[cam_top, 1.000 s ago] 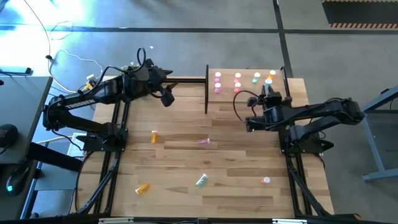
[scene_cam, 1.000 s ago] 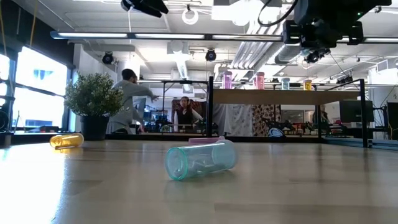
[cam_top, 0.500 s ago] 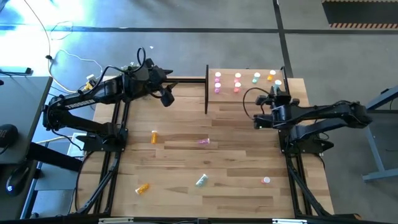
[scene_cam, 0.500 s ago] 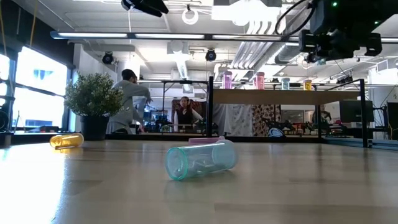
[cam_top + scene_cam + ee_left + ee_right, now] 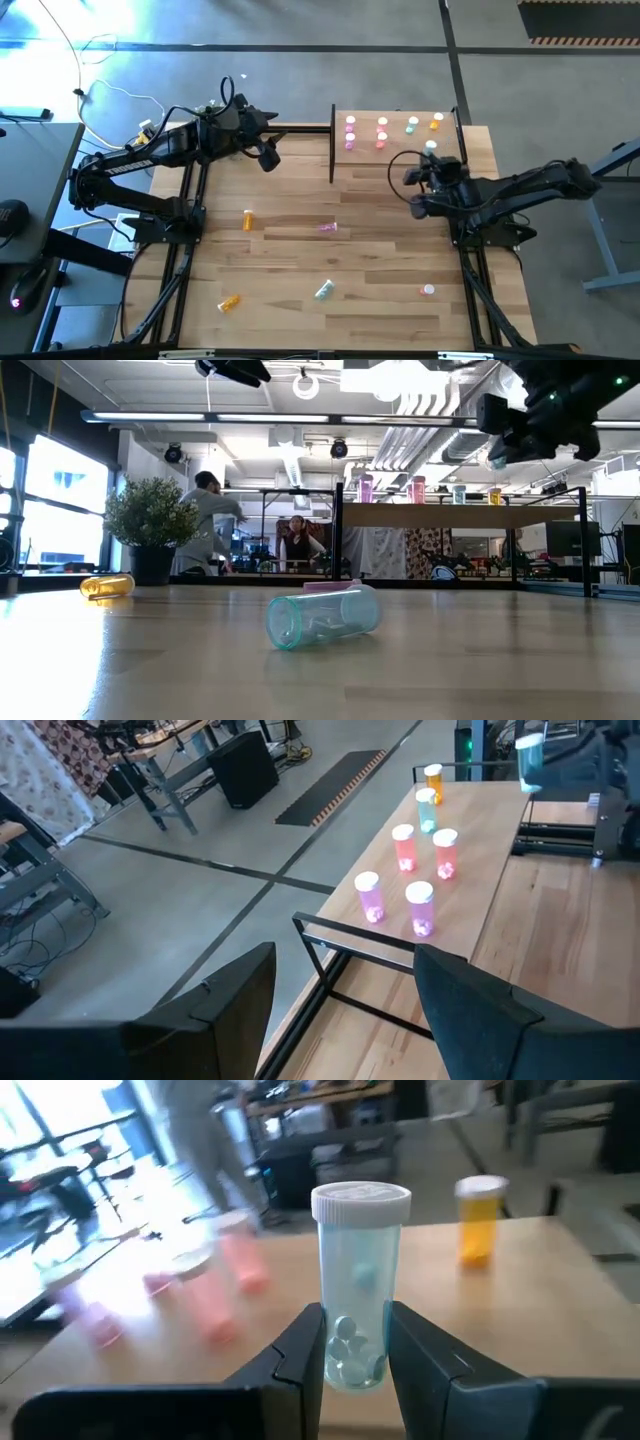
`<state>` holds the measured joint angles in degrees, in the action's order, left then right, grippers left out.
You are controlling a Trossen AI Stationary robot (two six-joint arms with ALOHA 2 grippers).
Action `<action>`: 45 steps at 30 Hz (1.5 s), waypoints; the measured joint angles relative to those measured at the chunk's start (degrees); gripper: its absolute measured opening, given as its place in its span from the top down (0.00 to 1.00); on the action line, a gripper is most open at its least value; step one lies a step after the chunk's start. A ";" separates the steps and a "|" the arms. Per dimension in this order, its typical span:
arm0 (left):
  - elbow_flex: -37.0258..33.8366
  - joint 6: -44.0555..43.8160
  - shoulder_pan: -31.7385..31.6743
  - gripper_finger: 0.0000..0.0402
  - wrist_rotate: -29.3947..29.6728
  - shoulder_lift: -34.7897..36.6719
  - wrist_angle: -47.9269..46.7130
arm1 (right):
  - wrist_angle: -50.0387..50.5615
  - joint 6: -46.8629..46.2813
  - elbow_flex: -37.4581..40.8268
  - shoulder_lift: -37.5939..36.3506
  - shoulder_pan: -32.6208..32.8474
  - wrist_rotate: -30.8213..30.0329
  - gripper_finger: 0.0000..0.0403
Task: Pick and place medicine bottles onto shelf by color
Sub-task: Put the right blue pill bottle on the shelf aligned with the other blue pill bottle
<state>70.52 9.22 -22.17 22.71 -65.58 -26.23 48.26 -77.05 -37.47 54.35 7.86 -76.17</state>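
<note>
Right gripper [image 5: 350, 1365], clamped on a white-capped pale green medicine bottle [image 5: 357, 1285], risks toppling the orange bottle [image 5: 478, 1218] standing just beyond it.

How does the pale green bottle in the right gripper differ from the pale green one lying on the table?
The held pale green bottle stands upright between the fingers of the right gripper; the loose pale green bottle lies on its side on the table. The held one carries a white cap and holds small pills; the loose one has a white cap too. Both are clear, pale green cylinders.
</note>
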 joint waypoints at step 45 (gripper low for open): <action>0.00 -0.01 0.00 0.43 -0.05 0.00 -0.05 | -65.31 61.51 21.24 -12.22 -20.85 25.85 0.80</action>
<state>70.52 9.21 -22.17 22.65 -65.58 -26.28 -17.05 -15.55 -16.23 42.13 -12.99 -50.33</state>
